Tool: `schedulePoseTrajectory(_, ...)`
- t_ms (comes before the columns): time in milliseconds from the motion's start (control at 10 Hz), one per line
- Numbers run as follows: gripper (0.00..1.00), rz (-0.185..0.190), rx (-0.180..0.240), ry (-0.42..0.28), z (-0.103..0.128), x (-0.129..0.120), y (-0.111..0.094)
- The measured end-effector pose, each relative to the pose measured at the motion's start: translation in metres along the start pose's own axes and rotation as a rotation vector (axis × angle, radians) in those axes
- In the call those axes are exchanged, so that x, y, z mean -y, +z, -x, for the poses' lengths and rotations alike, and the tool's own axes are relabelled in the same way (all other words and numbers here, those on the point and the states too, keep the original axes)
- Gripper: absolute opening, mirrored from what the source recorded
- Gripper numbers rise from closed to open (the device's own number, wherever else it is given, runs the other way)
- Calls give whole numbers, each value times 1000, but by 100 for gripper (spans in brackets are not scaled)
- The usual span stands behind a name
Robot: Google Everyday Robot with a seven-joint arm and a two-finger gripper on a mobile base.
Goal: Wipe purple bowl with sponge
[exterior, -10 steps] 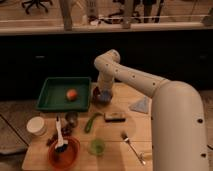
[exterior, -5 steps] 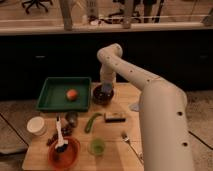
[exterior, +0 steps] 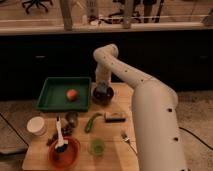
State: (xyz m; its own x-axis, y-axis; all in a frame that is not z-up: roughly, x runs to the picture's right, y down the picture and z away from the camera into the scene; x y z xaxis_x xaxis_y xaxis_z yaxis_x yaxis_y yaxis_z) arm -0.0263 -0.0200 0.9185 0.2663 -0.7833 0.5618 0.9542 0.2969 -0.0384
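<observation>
The purple bowl [exterior: 102,97] is a small dark round bowl on the wooden table [exterior: 112,132], just right of the green tray. My gripper [exterior: 102,90] reaches down from the white arm [exterior: 125,75] and sits in or right over the bowl's mouth. I cannot make out the light-blue sponge; the gripper covers the inside of the bowl.
A green tray [exterior: 52,100] holds an orange fruit [exterior: 72,94]. A white cup [exterior: 36,125], a metal cup [exterior: 71,118], a green pepper [exterior: 92,121], a dark block [exterior: 115,117], a green cup [exterior: 97,146], a fork [exterior: 127,140], and an orange-red bowl [exterior: 70,156] with a brush [exterior: 60,135] lie nearby.
The gripper stays at the purple bowl. The arm's big near link has swung left, uncovering more of the right side.
</observation>
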Motion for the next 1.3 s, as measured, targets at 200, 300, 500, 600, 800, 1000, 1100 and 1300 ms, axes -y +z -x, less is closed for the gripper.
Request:
schedulePoseTrajectory(200,0,29,51,-86,32,-2,3)
schedulePoseTrajectory(300,0,42,66,-121,41,-6,3)
schedulePoseTrajectory(500,0,77,75,-141,48,-21,-3)
schedulePoseTrajectory(600,0,110,70,-138,46,-33,-8)
schedulePoseTrajectory(800,0,148,48,-96,31,-54,-13)
schedulePoseTrajectory(1000,0,158,19,-46,5,-60,-11)
schedulePoseTrajectory(1100,0,154,9,-30,-5,-55,-8)
schedulePoseTrajectory(1300,0,138,-4,-17,-19,-49,-3)
